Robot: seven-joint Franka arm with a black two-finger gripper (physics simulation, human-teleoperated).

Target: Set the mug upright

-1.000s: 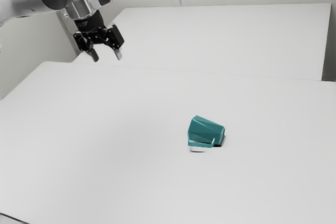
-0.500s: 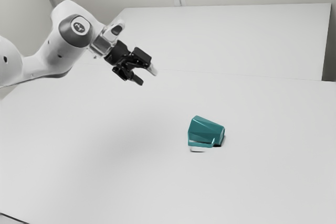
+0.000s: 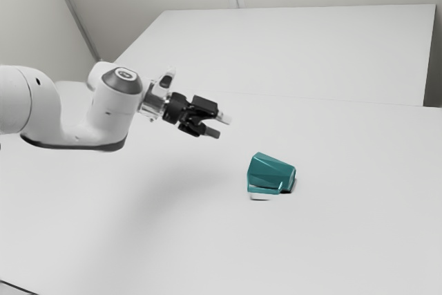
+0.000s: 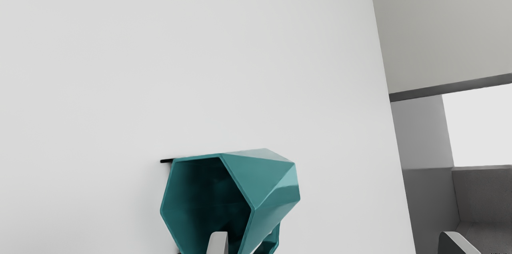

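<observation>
The gripper (image 3: 220, 126) stands apart from the mug (image 3: 271, 170), its two fingers spread with nothing between them. The mug lies on its side on the tabletop (image 3: 138, 240), its mouth facing toward the gripper. Above the mug and toward the exterior view's left, the hand reaches out nearly level, tipped slightly down; the arm (image 3: 110, 112) behind it is bent. In the wrist view, one finger (image 4: 218, 242) covers part of the mug's mouth, and the picture's edge cuts off the handle (image 4: 272, 242) (the mug's dark inside is hard to read, too).
</observation>
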